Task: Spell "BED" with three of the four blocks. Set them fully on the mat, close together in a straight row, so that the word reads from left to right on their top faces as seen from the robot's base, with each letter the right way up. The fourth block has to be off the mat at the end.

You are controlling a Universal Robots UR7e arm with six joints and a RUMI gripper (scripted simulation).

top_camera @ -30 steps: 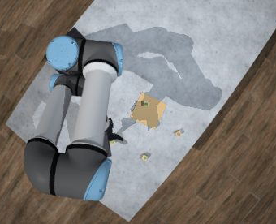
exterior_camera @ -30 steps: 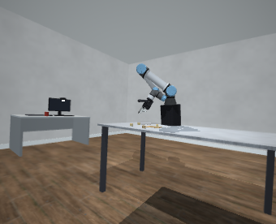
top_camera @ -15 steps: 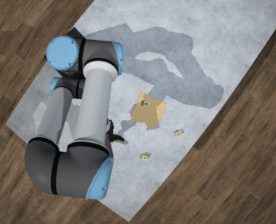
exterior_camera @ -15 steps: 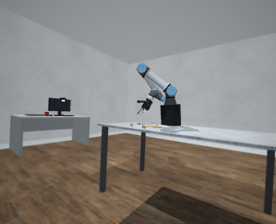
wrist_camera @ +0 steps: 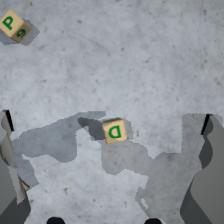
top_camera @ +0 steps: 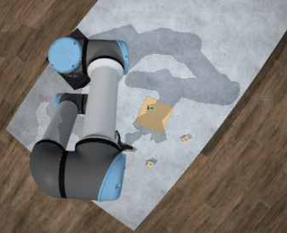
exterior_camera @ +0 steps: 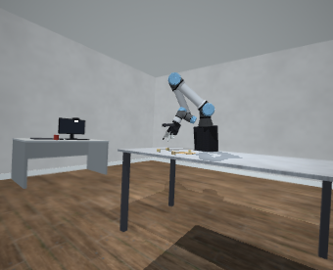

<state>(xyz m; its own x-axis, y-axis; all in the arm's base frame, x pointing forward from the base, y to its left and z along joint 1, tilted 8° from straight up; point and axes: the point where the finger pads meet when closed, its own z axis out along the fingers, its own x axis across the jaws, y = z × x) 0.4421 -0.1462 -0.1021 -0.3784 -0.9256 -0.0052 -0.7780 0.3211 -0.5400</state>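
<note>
Hovering over grey table (top_camera: 224,51), my pincer (wrist_camera: 112,150) spread wide, nothing between fingers. D block (wrist_camera: 114,131) on bare table below, between my fingers in wrist view. P block (wrist_camera: 13,26) off toward upper left, also on table. Tan mat (top_camera: 159,120) nearby with one block (top_camera: 151,108) on far corner; its letter unreadable.

Arm (top_camera: 99,105) folded at elbow, gripper (exterior_camera: 168,135) wide open, empty
</note>
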